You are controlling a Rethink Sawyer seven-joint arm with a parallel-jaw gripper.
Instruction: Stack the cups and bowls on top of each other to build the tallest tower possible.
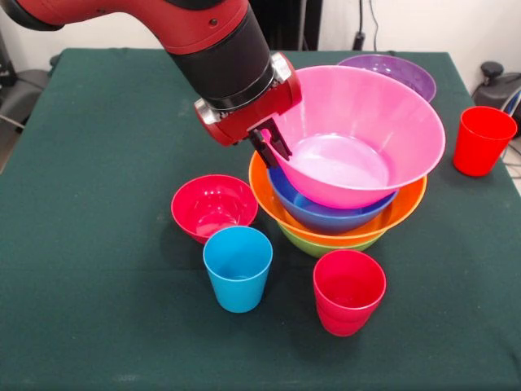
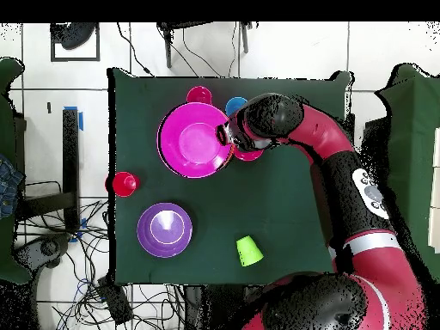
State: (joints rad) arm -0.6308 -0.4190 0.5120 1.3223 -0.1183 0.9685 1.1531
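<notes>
While scanning the room from above, taking in the pale tiled floor (image 2: pixel 284 51) on all sides, with loose cables (image 2: pixel 94 284) tangling along one edge. Coming in now to the table (image 1: pixel 98 285), draped in dark green cloth and filling most of the front view. Watching the red and black arm (image 1: pixel 203 41) reaching down from above toward the middle of the cloth.

Finding the tower (image 1: pixel 338 228) there, near the table's centre: lime green bowl (image 1: pixel 326 246) sitting lowest, orange bowl (image 1: pixel 407 208) nesting in it, blue bowl (image 1: pixel 326 216) in that, and pink bowl (image 1: pixel 358 138) riding on top, tilting, widest of the lot. Spotting the purple bowl (image 1: pixel 399 72) alone just behind the pile, partly hiding behind the pink rim. Picking out the small red bowl (image 1: pixel 213 205) just beside the pile, close against the orange rim, though not telling whether touching.

Moving down to the cups: sky blue cup (image 1: pixel 238 267) standing upright right in front of the small red bowl, one red cup (image 1: pixel 348 292) upright in front of the tower, the other red cup (image 1: pixel 482 140) well apart, out near the table's edge. Catching the lime green cup (image 2: pixel 249 250) only in the overhead view, alone near the table edge on the robot's side. Finishing on the gripper (image 1: pixel 273 149), its black fingers pinching the pink bowl's rim on the side facing the small red bowl.
</notes>
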